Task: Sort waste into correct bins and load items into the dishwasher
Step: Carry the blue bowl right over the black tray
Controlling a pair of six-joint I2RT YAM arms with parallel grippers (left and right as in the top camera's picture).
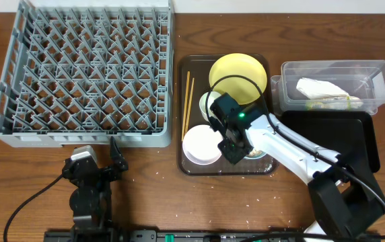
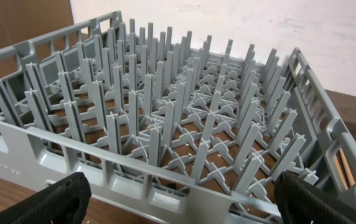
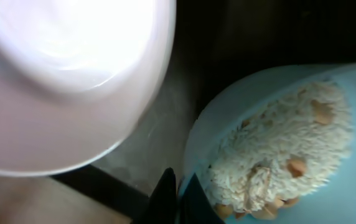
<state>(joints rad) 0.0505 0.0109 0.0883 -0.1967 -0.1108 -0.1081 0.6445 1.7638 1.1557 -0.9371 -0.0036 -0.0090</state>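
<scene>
My right gripper [image 1: 236,144] is down in the brown serving tray [image 1: 192,166]. In the right wrist view its fingers [image 3: 179,196] are shut on the rim of the light blue bowl [image 3: 352,193], which holds whitish rice scraps [image 3: 277,149]. The white bowl [image 1: 201,144] sits just left of it and shows in the right wrist view [image 3: 60,74]. The yellow plate [image 1: 239,74], the chopsticks [image 1: 187,101] and the small white cup [image 1: 206,104] are in the same tray. My left gripper [image 1: 112,158] is open and empty in front of the grey dish rack [image 1: 85,67], which has nothing in it [image 2: 184,124].
The clear tub [image 1: 381,70] at the right holds the white napkin [image 1: 320,87] and the green-yellow wrapper [image 1: 334,102]. The black tray [image 1: 357,134] lies in front of it, partly under my right arm. Small white crumbs dot the table front.
</scene>
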